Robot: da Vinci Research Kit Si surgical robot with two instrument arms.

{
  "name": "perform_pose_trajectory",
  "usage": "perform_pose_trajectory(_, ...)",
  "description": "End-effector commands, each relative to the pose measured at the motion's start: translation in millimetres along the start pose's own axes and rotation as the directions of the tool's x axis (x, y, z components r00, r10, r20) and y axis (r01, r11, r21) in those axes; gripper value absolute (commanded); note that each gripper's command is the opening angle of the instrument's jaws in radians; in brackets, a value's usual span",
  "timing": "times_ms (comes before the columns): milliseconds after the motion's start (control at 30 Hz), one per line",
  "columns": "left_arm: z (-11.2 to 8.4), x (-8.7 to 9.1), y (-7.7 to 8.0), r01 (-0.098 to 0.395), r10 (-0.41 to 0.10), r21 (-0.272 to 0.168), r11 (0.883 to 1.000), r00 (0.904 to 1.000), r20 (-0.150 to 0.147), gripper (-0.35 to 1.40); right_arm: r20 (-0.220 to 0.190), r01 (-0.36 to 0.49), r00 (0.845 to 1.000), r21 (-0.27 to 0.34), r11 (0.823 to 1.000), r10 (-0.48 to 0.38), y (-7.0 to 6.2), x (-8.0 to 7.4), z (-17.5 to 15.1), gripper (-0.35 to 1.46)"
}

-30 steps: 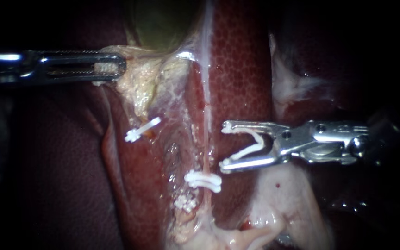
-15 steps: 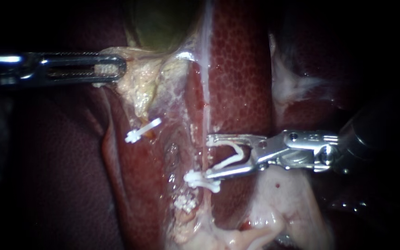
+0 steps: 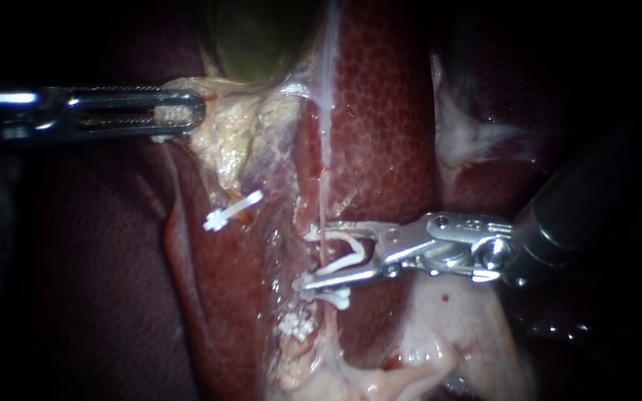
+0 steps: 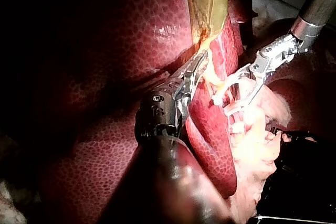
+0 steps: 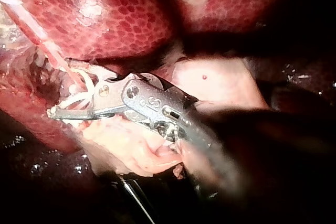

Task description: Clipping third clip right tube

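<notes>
over the last second the right instrument (image 3: 305, 258) has slid left so its spread jaws, cradling the open clip (image 3: 351, 251), now straddle the right tube (image 3: 323, 212) just beyond the seated clip (image 3: 334, 298), ready to close, while the left instrument (image 3: 180, 113) pinches pale tissue (image 3: 224, 145).

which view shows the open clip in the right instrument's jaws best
Endoscope view: the open white clip, held by the right instrument, shows both arms either side of the thin tube. The right wrist view shows it partly overlapped by the jaws; the left wrist view shows it small and farther off.
</notes>
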State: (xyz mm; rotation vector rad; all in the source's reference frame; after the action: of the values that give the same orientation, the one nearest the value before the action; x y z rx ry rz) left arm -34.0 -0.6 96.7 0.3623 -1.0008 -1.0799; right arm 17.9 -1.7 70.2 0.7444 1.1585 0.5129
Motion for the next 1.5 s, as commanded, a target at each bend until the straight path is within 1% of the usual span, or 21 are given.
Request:
perform_pose_trajectory(33, 0.0, 0.0, 0.0, 0.0, 0.0, 0.0, 1.0, 1.0, 0.0, -0.35, -0.002, -0.006, 1.0, 0.004, 1.0, 0.006, 0.1, 0.0, 0.1, 0.58)
perform_pose_trajectory(233, 0.0, 0.0, -0.1, 0.0, 0.0, -0.001, 1.0, 1.0, 0.0, -0.35, -0.002, -0.032, 0.999, 0.031, 0.999, 0.032, 0.2, 0.2, 0.4, 0.53)
perform_pose_trajectory(533, 0.1, 0.0, -0.2, 0.0, 0.0, -0.002, 1.0, 1.0, 0.001, -0.35, -0.005, -0.067, 0.998, 0.03, 0.997, 0.067, 1.0, 0.1, 0.3, 0.42)
perform_pose_trajectory(1067, 0.1, 0.1, -0.2, 0.0, 0.0, -0.002, 1.0, 1.0, 0.001, -0.35, -0.009, -0.113, 0.994, 0.036, 0.993, 0.113, 1.7, -0.4, -0.2, 0.24)
perform_pose_trajectory(1267, 0.2, 0.1, -0.2, 0.0, 0.0, -0.003, 1.0, 1.0, 0.001, -0.35, -0.008, -0.13, 0.991, 0.036, 0.991, 0.13, 1.7, -0.5, -0.2, 0.15)
perform_pose_trajectory(1500, 0.2, 0.2, -0.2, 0.0, 0.0, -0.006, 1.0, 1.0, 0.002, -0.35, -0.008, -0.159, 0.987, 0.037, 0.987, 0.159, 1.8, -0.6, -0.4, 0.0)
